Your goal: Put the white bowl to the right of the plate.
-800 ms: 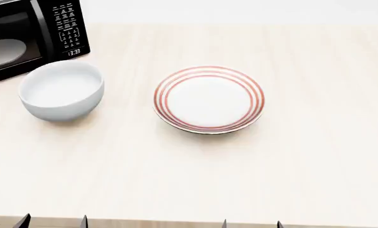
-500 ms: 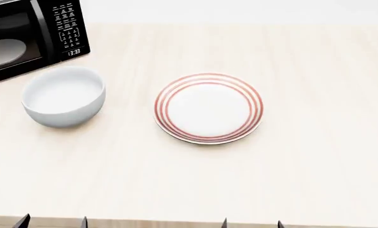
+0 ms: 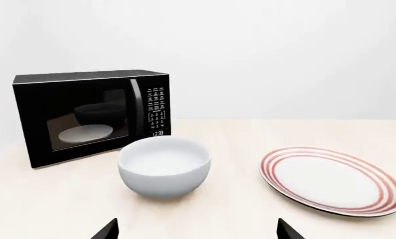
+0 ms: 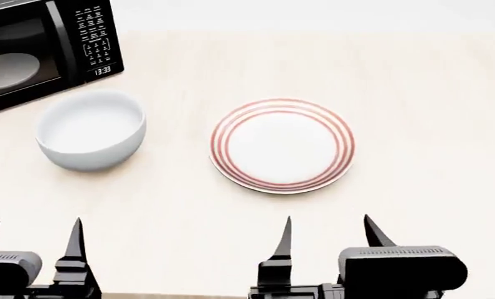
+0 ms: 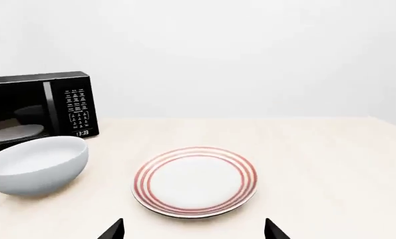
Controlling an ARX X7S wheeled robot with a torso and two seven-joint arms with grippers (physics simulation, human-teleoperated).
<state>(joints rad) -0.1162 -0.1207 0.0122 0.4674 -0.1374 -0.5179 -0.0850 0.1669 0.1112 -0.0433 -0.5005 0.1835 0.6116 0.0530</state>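
The plain white bowl [image 4: 91,129] [image 3: 164,167] [image 5: 36,165] stands upright on the pale table, left of the plate and just in front of the microwave. The red-ringed plate [image 4: 282,144] [image 3: 331,179] [image 5: 195,180] lies flat near the table's middle. My left gripper [image 4: 33,232] [image 3: 196,230] is open at the near edge, in line with the bowl and well short of it. My right gripper [image 4: 327,232] [image 5: 194,230] is open too, facing the plate from the near edge. Neither holds anything.
A black microwave [image 4: 40,50] [image 3: 91,115] [image 5: 38,104] stands at the back left with a pale dish behind its window. Bare table [image 4: 430,124] stretches to the right of the plate. A white wall lies behind.
Both grippers have come up into the head view at the near edge. The view has shifted slightly; bowl and plate sit a little lower and to the right in it.
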